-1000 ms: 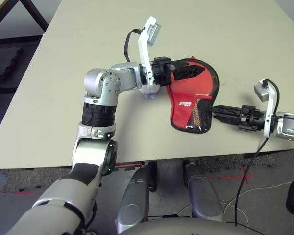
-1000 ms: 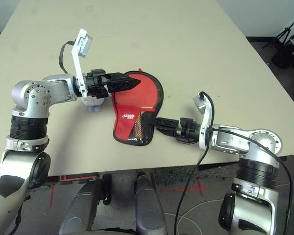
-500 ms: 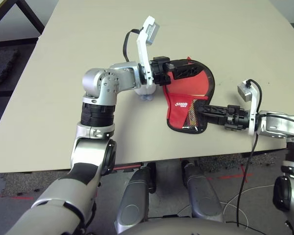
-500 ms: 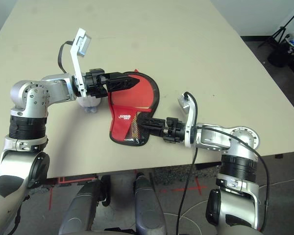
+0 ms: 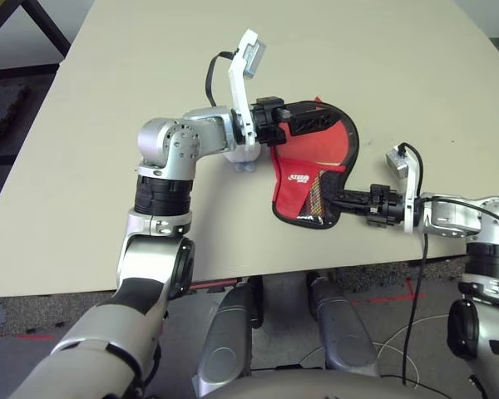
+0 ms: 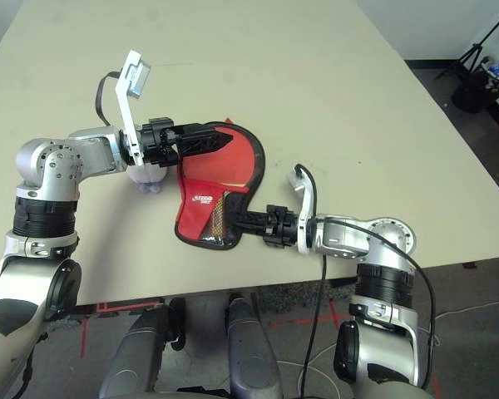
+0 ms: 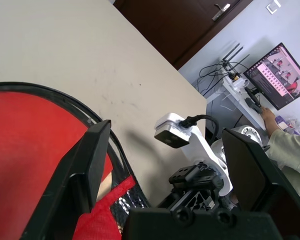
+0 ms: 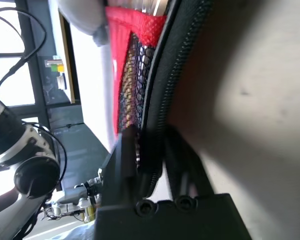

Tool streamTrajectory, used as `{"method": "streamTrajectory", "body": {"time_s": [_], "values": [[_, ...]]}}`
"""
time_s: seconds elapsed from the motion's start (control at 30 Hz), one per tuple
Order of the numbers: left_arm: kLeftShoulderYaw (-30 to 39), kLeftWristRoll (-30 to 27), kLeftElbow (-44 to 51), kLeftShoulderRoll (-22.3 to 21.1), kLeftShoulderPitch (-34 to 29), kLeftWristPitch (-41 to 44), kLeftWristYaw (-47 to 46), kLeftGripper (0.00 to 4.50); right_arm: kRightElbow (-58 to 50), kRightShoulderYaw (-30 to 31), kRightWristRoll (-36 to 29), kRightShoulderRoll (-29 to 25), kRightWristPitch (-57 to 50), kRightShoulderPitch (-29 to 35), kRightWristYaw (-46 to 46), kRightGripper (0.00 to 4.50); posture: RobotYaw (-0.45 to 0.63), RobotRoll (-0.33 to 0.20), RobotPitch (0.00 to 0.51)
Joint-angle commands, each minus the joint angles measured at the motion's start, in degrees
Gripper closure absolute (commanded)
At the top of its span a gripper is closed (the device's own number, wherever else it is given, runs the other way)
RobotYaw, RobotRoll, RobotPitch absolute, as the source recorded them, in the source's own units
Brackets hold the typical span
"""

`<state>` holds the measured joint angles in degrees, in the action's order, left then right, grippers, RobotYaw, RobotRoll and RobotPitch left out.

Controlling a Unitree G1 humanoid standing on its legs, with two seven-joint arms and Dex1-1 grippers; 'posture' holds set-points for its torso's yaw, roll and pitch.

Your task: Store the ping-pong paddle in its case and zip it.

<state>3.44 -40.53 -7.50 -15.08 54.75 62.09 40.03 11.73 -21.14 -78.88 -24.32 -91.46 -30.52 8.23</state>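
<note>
Between the right claw's [image 6: 248,219] closed fingers sits the case's [image 6: 220,170] zipper edge.

On the case [image 5: 314,166] you will find one white logo [image 5: 298,177], printed on the red outer fabric to the left of the mesh. Its letters are too small to read with certainty in either head view, so do not rely on any spelling of the brand. In the left wrist view, a monitor [image 7: 281,70] at the back of the room displays pink-toned window content; none of its characters are legible. You can read no other text, label, number or sign.
</note>
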Motion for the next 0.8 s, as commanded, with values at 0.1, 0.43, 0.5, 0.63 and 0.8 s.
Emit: {"method": "streamTrajectory", "body": {"time_s": [0.1, 0.43, 0.5, 0.63, 0.8], "values": [[-0.7, 0.06, 0.52, 0.14, -0.97, 0.27, -0.16, 0.0, 1.12, -0.33, 3.52, -0.22, -0.83, 0.43, -1.07, 4.46, -0.02, 0.0, 0.259], [-0.47, -0.37, 1.85, 0.7, -1.33, 1.07, -1.45, 0.0, -1.4, 1.1, 0.12, -7.91, -1.04, 3.69, 0.46, 4.46, -0.02, 0.0, 0.264], [-0.44, -0.51, 2.16, 0.82, -1.44, 1.3, -1.71, 0.0, -2.87, 1.92, -2.29, -10.76, -1.04, 5.46, 0.76, 4.46, -0.02, 0.0, 0.265], [-0.62, -0.51, 2.13, 1.0, -1.38, 1.32, -1.92, 0.0, -5.29, 3.79, -7.03, -16.38, -1.04, 8.96, 1.02, 4.46, -0.04, 0.0, 0.265], [-0.85, -0.39, 1.66, 1.14, -1.12, 1.12, -1.75, 0.0, -7.69, 3.99, -12.61, -20.58, -0.86, 12.45, -0.21, 4.46, -0.05, 0.0, 0.266]]}}
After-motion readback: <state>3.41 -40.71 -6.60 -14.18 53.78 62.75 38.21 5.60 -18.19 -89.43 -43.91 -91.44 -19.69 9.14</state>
